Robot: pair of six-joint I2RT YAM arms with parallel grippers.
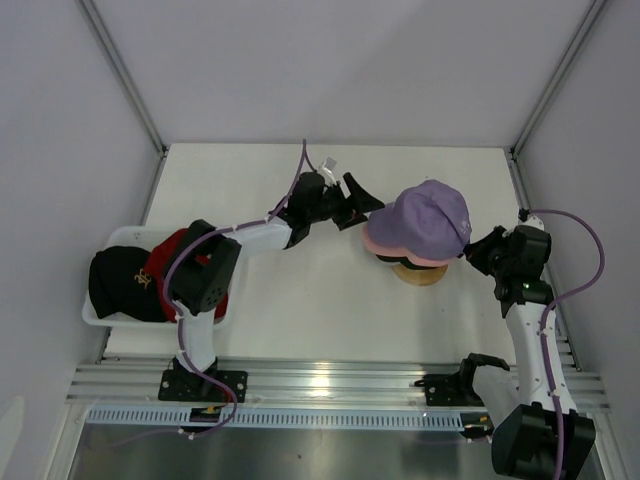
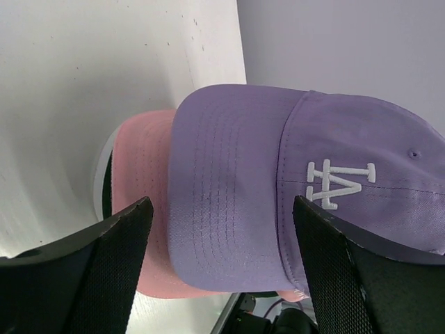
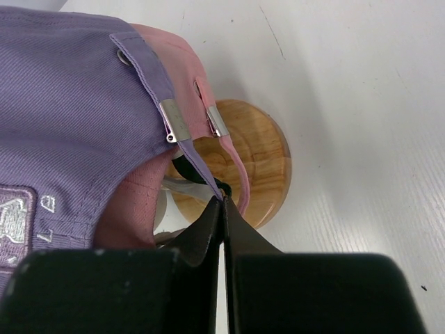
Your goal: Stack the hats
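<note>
Item 1: lavender fabric baseball cap [image 1: 432, 215], white embroidered logo [image 2: 341, 184] on front. Top of stack, right of table centre, brim pointing left.

Item 2: pink fabric baseball cap [image 1: 380, 243], directly under lavender cap, brim edge showing to left and near side. White and black edges show beneath it in left wrist view; can't tell what they belong to.

Item 3: round wooden stand [image 1: 422, 275], carries the stack. Base visible at near side.

Item 4: white mesh basket [image 1: 118, 236], far left of white table [image 1: 300, 290]. Contains black cap [image 1: 115, 283] w/ gold mark, and red cap [image 1: 170, 255] beside it to the right.

Left gripper [image 1: 358, 207]: jaws spread wide, holding nothing. Sits just left of stacked brims, fingers [image 2: 111, 271] either side of lavender brim, not touching.

Right gripper [image 3: 222, 202]: jaws pressed together, tips pinching end of lavender cap's rear strap [image 3: 200, 165]. Positioned right of stack, at cap's back.
</note>
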